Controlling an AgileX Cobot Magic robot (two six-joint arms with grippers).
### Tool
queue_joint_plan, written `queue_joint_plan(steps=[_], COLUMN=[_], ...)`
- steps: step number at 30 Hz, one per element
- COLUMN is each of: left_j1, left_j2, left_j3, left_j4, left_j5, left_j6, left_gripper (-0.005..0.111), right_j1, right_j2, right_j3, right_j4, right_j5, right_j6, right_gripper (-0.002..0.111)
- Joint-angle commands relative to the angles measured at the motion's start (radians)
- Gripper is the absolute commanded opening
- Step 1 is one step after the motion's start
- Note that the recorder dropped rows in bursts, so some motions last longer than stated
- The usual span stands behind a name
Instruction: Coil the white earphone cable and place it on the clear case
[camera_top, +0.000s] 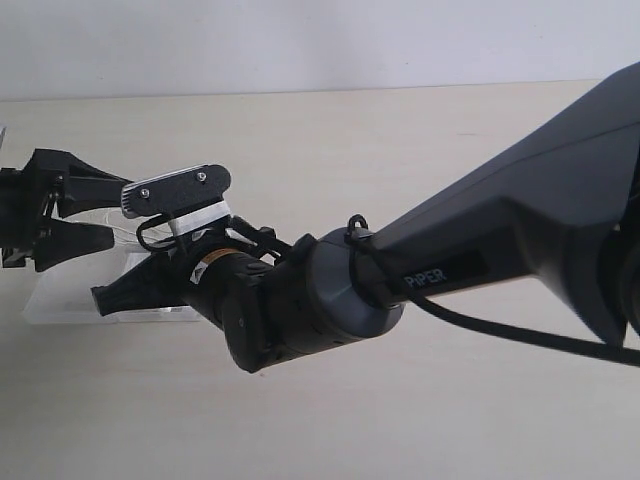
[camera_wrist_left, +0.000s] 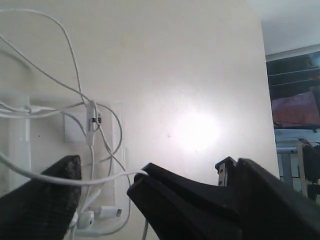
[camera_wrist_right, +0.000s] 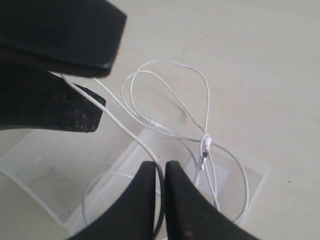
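Here, in the exterior view, the right arm reaches across the middle. The right gripper (camera_top: 100, 297) lies low over the flat, frosted translucent plastic case (camera_top: 50, 308) at the left of the pale tabletop (camera_top: 400, 420). The left gripper (camera_top: 112, 212) hovers just beside it.

Left wrist view: the left gripper's 2 fingers (camera_wrist_left: 45, 200) are spread wide and hold nothing. 1 strand of the thin white earphone cable (camera_wrist_left: 100, 179) crosses the gap between them. The inline remote (camera_wrist_left: 91, 119), 2 earbuds (camera_wrist_left: 85, 220) and plug (camera_wrist_left: 107, 212) lie close by, apparently on the case.

Right wrist view: the right gripper's fingers (camera_wrist_right: 145, 200) are almost pressed together, with 1 strand in the narrow slit between them, apparently pinched. Loose loops spread over the case's 2 halves, and 1 loop overhangs its edge onto the table.

The step in hand appears to be setting the coil down. It is done well by lowering the pinched strand onto the case, drawing the overhanging loop inward, then parting the fingers slowly so the strand does not drag.

The bundle's long axis runs from the case through the remote to the overhanging loop, pointing away from the right gripper.
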Motion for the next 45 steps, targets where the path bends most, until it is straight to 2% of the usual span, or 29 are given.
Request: queue_joint_plan(steps=[1,5,9,13,18,20,25,32,38,45], left_j1=[0.002,0.01,0.045,0.075,0.089,0.119,0.18,0.182,0.182,0.182], left_j2=[0.002,0.002,0.002,0.002,0.002,0.002,-0.005,-0.005,-0.005,-0.005], left_j3=[0.002,0.002,0.002,0.005,0.005,0.005,0.005,0.005,0.005,0.005], left_j4=[0.058,0.097,0.093,0.11,0.095,0.073,-0.02,-0.103,-0.116,-0.132], left_j5=[0.086,0.067,0.035,0.187,0.217,0.23,0.23,0.23,0.23,0.23], left_j6=[0.009,0.017,0.012,0.01,0.038,0.048,0.114,0.223,0.279,0.284], left_gripper=[0.079,0.079,0.079,0.079,0.079,0.079,0.079,0.079,0.079,0.079], right_j1=[-0.006,-0.006,-0.006,-0.006,-0.006,-0.006,-0.006,-0.006,-0.006,-0.006], right_j2=[-0.006,-0.006,-0.006,-0.006,-0.008,-0.008,-0.025,-0.082,-0.121,-0.124], right_j3=[-0.007,-0.007,-0.007,-0.007,-0.007,-0.007,-0.007,-0.007,-0.007,-0.06], right_j4=[-0.008,-0.009,-0.006,0.066,0.099,0.099,0.099,0.099,0.094,0.035], right_j5=[-0.002,0.023,0.036,0.006,0.072,0.078,0.096,0.136,0.12,0.085], right_j6=[-0.007,-0.009,-0.011,-0.061,-0.121,-0.121,-0.14,-0.153,-0.166,-0.167], right_gripper=[0.01,0.01,0.01,0.01,0.01,0.014,0.035,0.052,0.059,0.059])
